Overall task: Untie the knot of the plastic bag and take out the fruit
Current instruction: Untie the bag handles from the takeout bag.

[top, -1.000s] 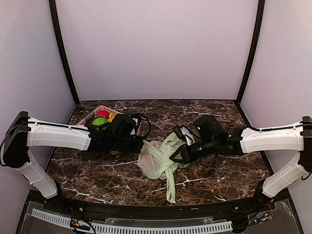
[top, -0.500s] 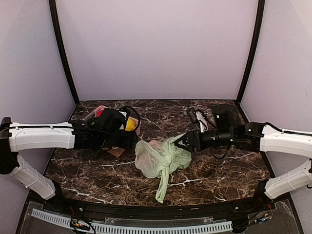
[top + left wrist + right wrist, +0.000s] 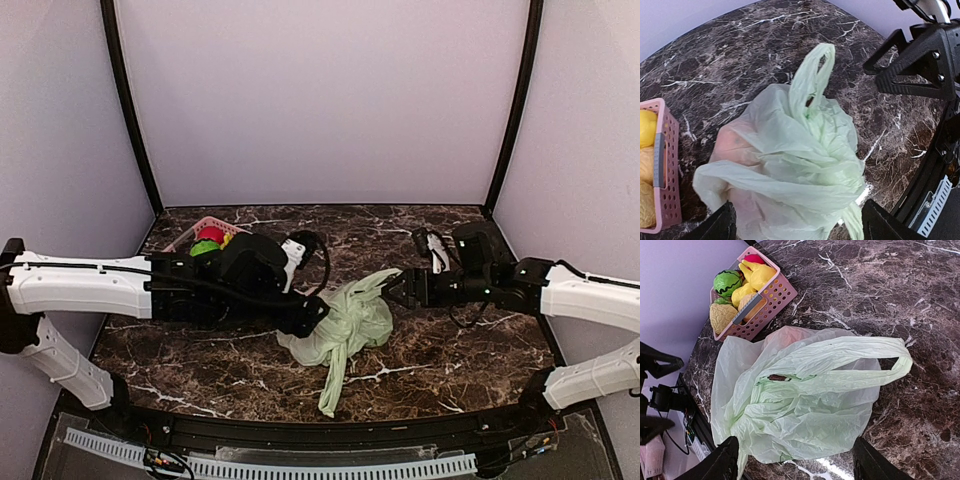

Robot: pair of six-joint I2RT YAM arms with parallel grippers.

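From my station I judged the job barely begun — the pale green plastic bag (image 3: pixel 345 322) lay slumped in the middle of the table, one twisted tail (image 3: pixel 330 392) trailing toward the near edge, and nothing had been taken out of it. The left gripper (image 3: pixel 797 216) hung just above the bag's left side with its fingers spread wide and nothing between them; the right gripper (image 3: pixel 795 444) hovered over the right side, equally parted and empty. One handle loop (image 3: pixel 812 75) stood up from the bunched neck, but I could not tell whether the knot below it was still tight or partly loosened, since the film was too crumpled there. The fruit (image 3: pixel 732 145) showed only as a peachy-orange bulge through the plastic, so it was still inside; how many pieces sat with it I could not make out. What remained, as I read it, was working the neck open and then lifting each piece out. The surface was dark brown marble tabletop (image 3: pixel 450 350) with white veining. Farther back on the left, partly behind the left arm, stood a pink perforated basket (image 3: pixel 772 302) holding toy produce — yellow bananas (image 3: pixel 757 274), a striped green melon (image 3: pixel 727 282) and others. Beyond that rose plain pale lilac walls (image 3: pixel 320 100) framed by black posts (image 3: pixel 130 110).
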